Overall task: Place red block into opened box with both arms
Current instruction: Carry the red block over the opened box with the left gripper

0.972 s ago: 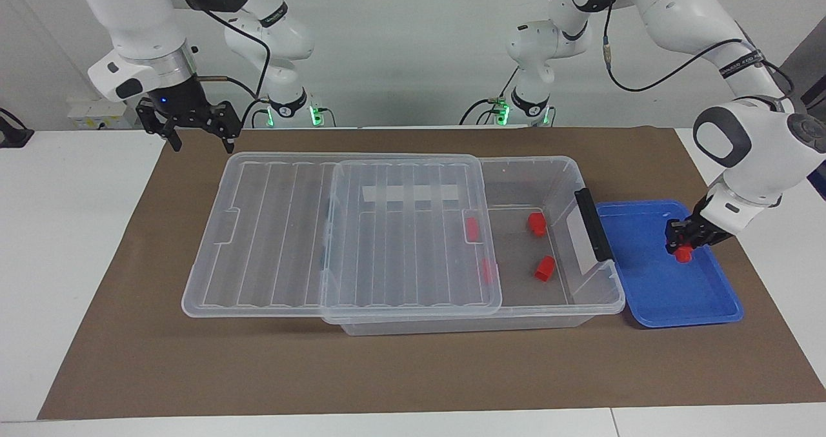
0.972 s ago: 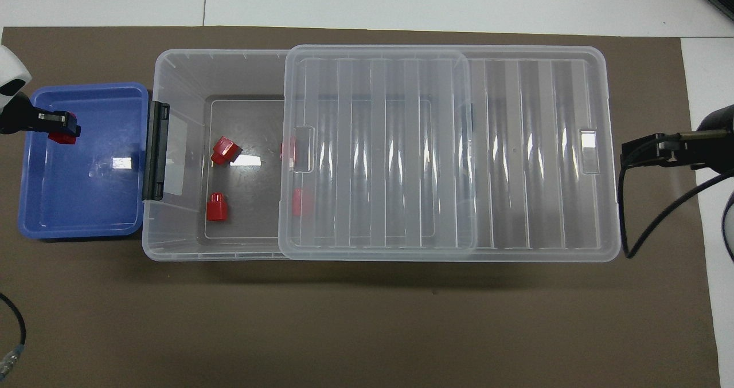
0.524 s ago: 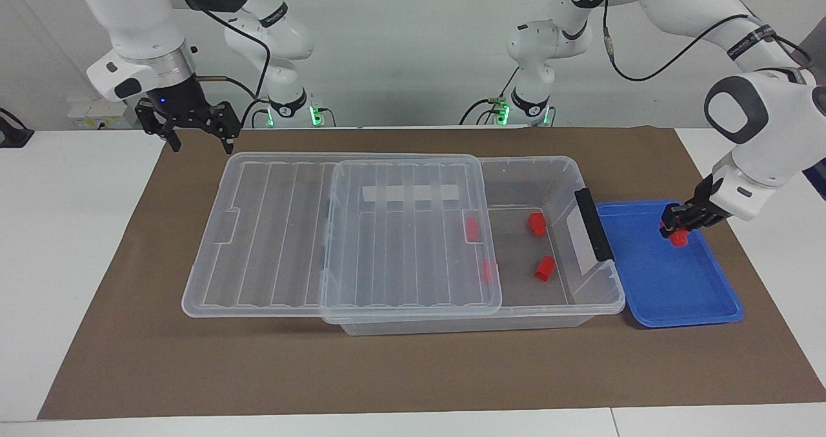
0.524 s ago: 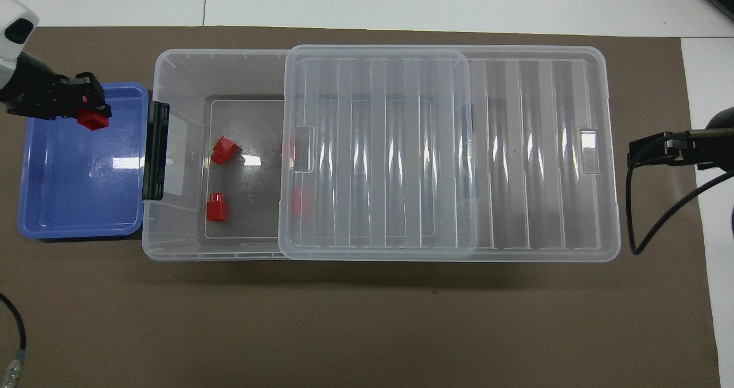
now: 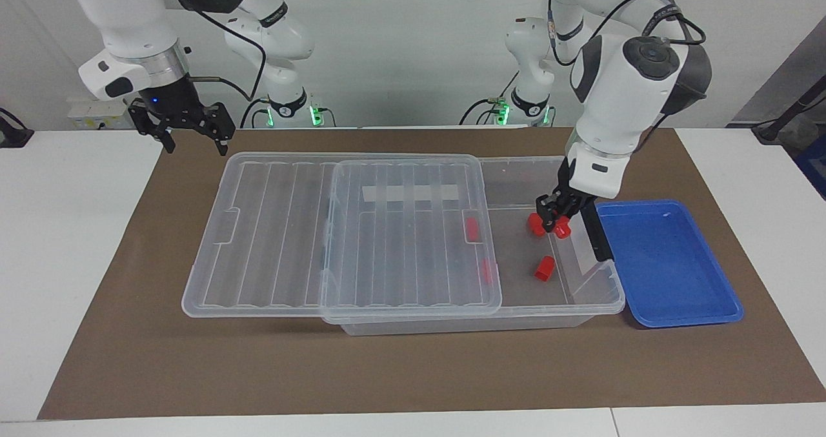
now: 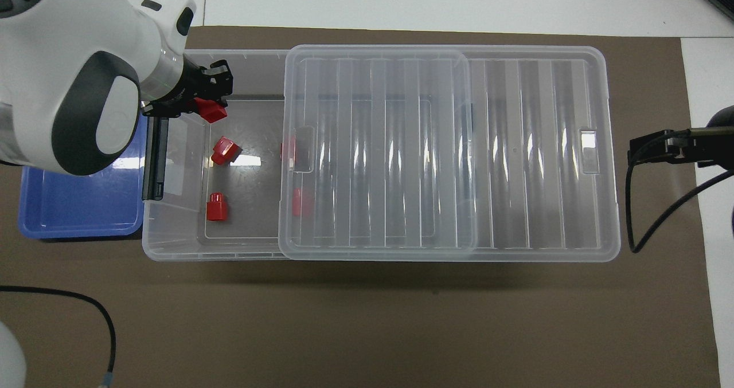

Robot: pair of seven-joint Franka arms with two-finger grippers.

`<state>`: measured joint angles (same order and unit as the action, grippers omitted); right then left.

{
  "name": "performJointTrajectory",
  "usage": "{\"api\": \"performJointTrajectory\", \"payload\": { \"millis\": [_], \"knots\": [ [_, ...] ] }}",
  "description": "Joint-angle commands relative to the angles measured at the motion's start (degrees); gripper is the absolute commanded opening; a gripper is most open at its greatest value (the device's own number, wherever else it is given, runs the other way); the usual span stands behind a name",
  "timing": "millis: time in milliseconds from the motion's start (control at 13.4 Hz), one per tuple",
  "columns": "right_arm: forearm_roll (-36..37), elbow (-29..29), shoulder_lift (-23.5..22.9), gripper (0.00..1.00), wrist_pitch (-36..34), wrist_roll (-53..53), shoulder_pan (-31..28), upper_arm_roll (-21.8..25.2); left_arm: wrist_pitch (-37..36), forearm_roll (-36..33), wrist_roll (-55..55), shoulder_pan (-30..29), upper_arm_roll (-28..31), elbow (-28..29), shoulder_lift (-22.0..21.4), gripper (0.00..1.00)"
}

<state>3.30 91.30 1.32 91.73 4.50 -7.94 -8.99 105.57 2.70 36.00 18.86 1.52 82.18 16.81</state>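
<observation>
Access from above into the box (image 5: 516, 308) exists only at its uncovered end toward the left arm's end of the bench (image 5: 64, 243); the lid (image 5: 413, 230) slid toward the right arm's end covers the remainder. That opening is partly occupied: the left end effector (image 5: 556, 221), closed on a red block (image 5: 561, 230), hangs over it just inside the black latch (image 5: 594, 224). Two loose blocks (image 5: 544, 268) lie on the exposed floor; two more sit at the lid's edge. The blue tray (image 5: 671, 314) beside the box is partly covered from above by the left arm. The right end effector (image 5: 193, 141), fingers spread, waits over the mat (image 5: 413, 372) corner, apart from the lid.
</observation>
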Motion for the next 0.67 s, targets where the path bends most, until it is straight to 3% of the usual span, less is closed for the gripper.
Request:
{"api": "performJointTrajectory", "payload": {
  "millis": [0, 150, 449, 598],
  "knots": [
    [-2.1, -0.2, -0.1, 1.0, -0.5, 1.0, 4.7, 5.9, 15.3, -1.1, 0.4, 0.5, 0.9, 22.6, -10.0, 0.0],
    [-3.0, 0.5, 0.3, 1.0, -0.6, 1.0, 6.2, 7.8, 20.9, -1.1, 0.8, 0.6, 0.9, 30.9, -13.2, 0.0],
    [-3.1, 1.5, 0.9, 1.0, -1.6, 1.0, 8.9, 11.1, 22.6, -2.3, 4.3, 2.5, 0.9, 33.6, -13.2, 0.0],
    [-3.5, 1.7, 0.9, 1.0, -1.7, 1.1, 8.5, 11.1, 30.9, -3.0, 4.2, 2.7, 0.9, 39.4, -12.9, 0.0]
  ]
}}
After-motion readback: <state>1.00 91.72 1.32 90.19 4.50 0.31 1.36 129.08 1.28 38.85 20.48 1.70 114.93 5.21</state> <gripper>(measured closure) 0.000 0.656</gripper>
